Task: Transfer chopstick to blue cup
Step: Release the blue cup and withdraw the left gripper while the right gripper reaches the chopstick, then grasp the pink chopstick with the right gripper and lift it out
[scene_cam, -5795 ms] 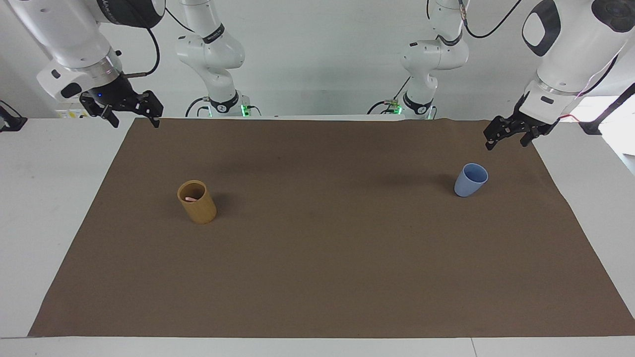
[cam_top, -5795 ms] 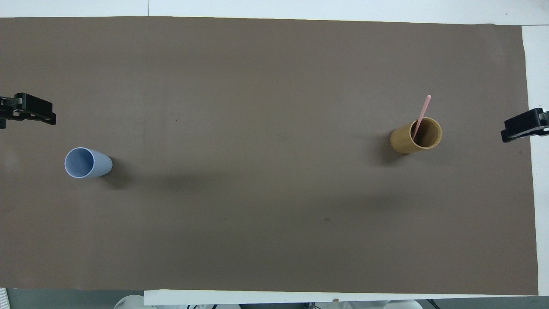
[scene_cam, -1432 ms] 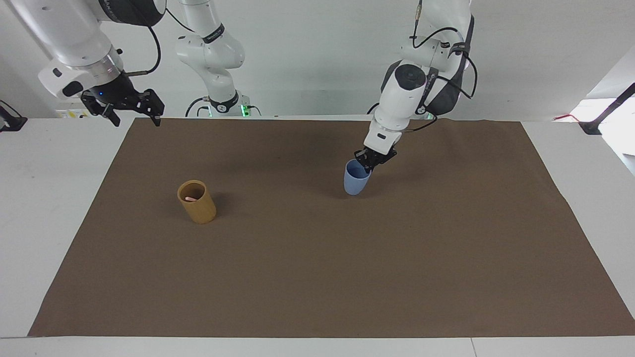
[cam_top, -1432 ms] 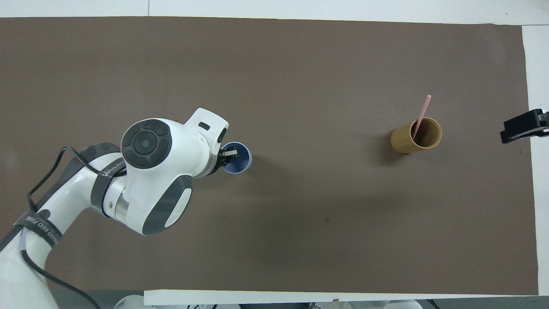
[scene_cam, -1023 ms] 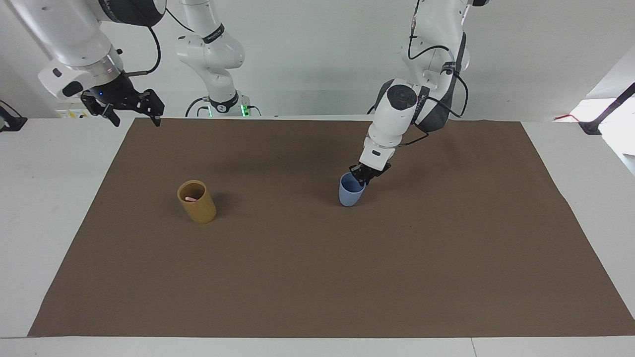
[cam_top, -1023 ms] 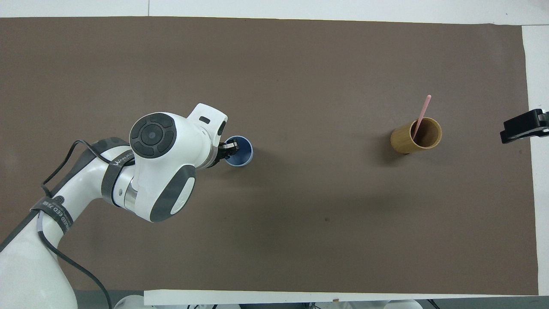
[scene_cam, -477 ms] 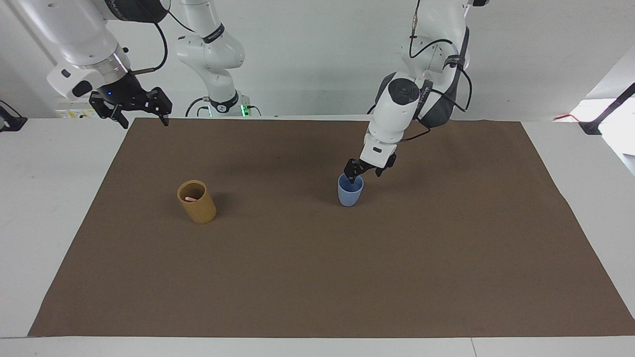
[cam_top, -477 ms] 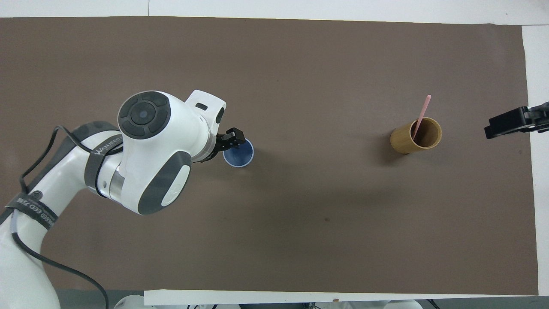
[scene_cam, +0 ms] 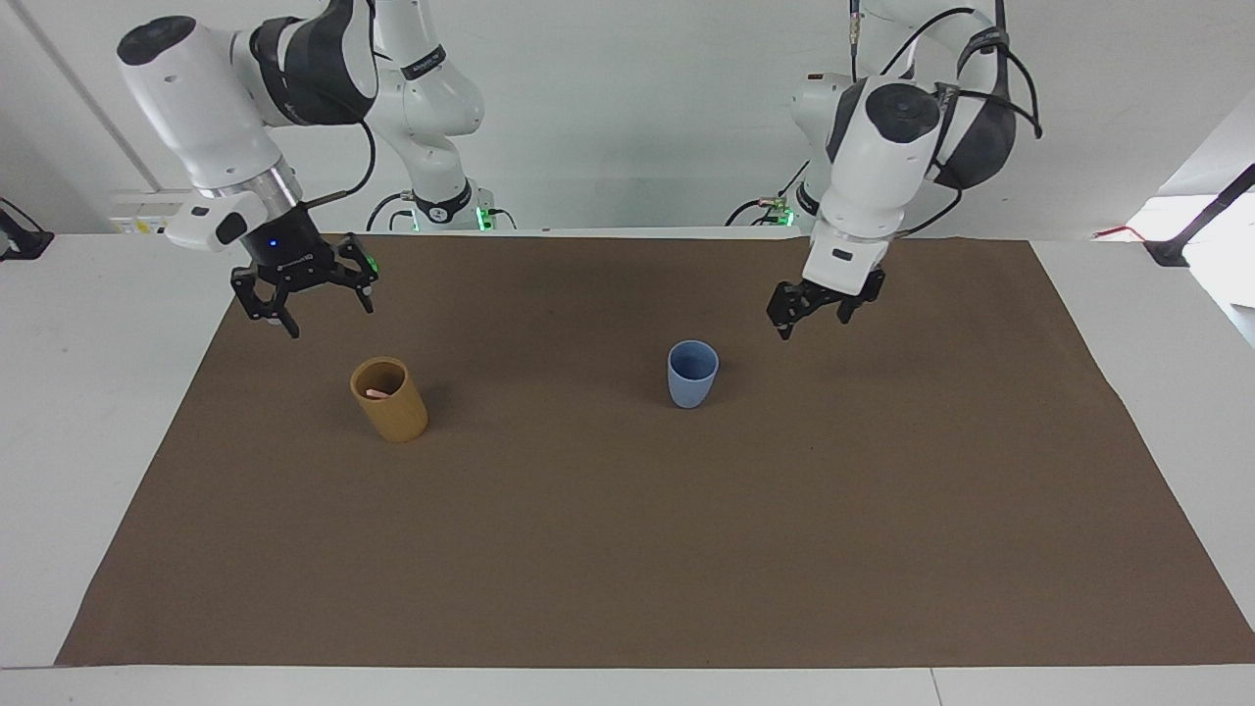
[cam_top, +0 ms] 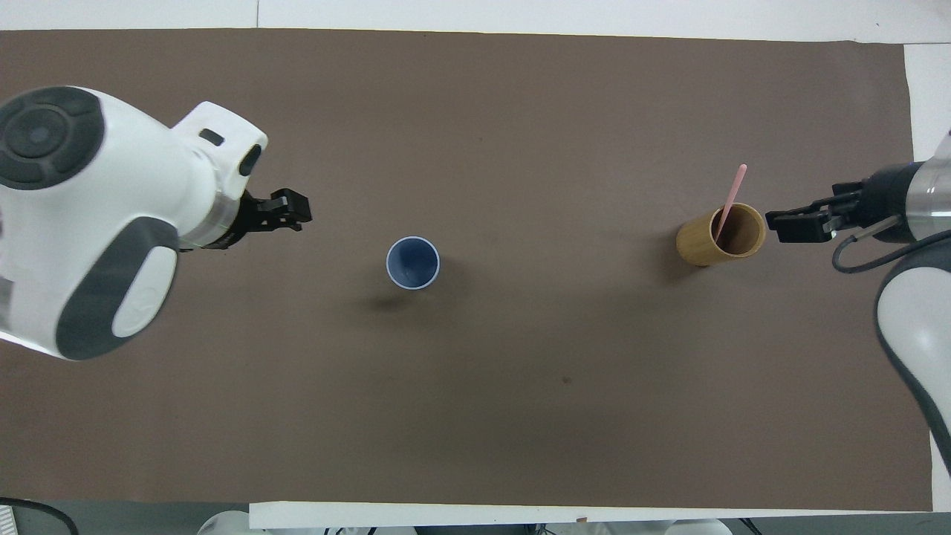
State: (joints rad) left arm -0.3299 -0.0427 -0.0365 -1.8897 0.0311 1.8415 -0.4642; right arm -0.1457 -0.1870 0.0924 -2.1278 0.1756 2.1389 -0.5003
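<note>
Chopstick (cam_top: 729, 199) sits in the tan holder (cam_top: 719, 236), lower end inside, upper end poking out over the rim and leaning away from the robots. From the facing camera I only get a pale pink bit inside the holder's mouth (scene_cam: 376, 393). Holder stands upright on the brown mat (scene_cam: 627, 549), toward the right arm's end of the table.

Blue cup (scene_cam: 692, 373) is upright near the middle of the mat, mouth up, nothing visible inside it from overhead (cam_top: 412, 262). Cup and holder are well apart, roughly level with each other in distance from the robots.

Right gripper (scene_cam: 304, 294) hangs in the air over the mat just beside the holder, on the side toward the right arm's end of the table. Fingers are spread apart, nothing between them, not touching holder or chopstick. Overhead shows its tips (cam_top: 799, 223) just next to the holder's rim with a gap.

Left gripper (scene_cam: 812, 310) is up over bare mat, between the cup and the left arm's end of the table. Fingers parted, nothing held, clear of the cup. Overhead agrees (cam_top: 286, 212): gap between it and the cup.

White tabletop (scene_cam: 98, 412) shows around the mat edges.
</note>
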